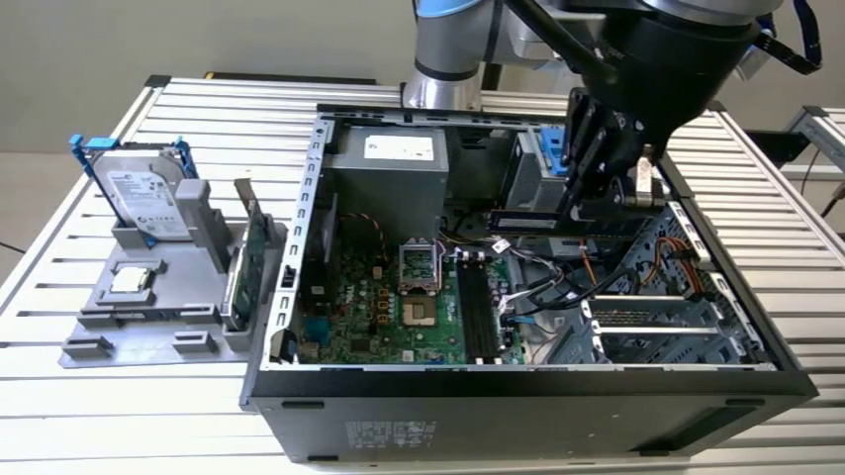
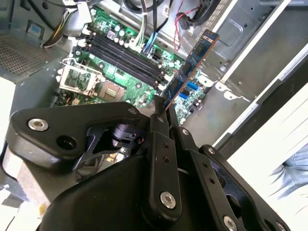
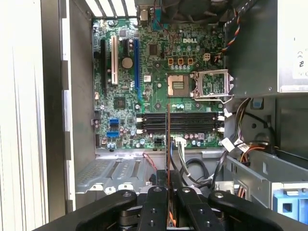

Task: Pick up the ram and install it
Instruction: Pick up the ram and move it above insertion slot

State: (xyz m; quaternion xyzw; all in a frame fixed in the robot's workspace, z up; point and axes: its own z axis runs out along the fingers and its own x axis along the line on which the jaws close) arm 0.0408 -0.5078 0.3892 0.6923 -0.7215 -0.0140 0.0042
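Observation:
My gripper (image 1: 583, 198) hangs over the right part of the open computer case (image 1: 284, 297), shut on the ram (image 1: 532, 221). In the second wrist view the ram (image 2: 191, 65) is a long, narrow, blue-green stick reaching out from between the black fingers (image 2: 159, 115). The first wrist view catches the ram (image 3: 168, 139) edge-on, as a thin line rising from the gripper (image 3: 168, 175). It is held in the air above the motherboard's black memory slots (image 3: 178, 122), apart from them. In the exterior view these slots (image 1: 478, 307) lie below the gripper and toward the view's left.
On the exterior view's left, a grey holder (image 1: 145, 317) carries a silver hard drive in a blue frame (image 1: 139, 193) and an upright green expansion card (image 1: 248, 262). Inside the case are the power supply (image 1: 390, 163), an open processor socket (image 3: 211, 83), loose cables (image 3: 192, 166) and drive bays (image 1: 654, 322).

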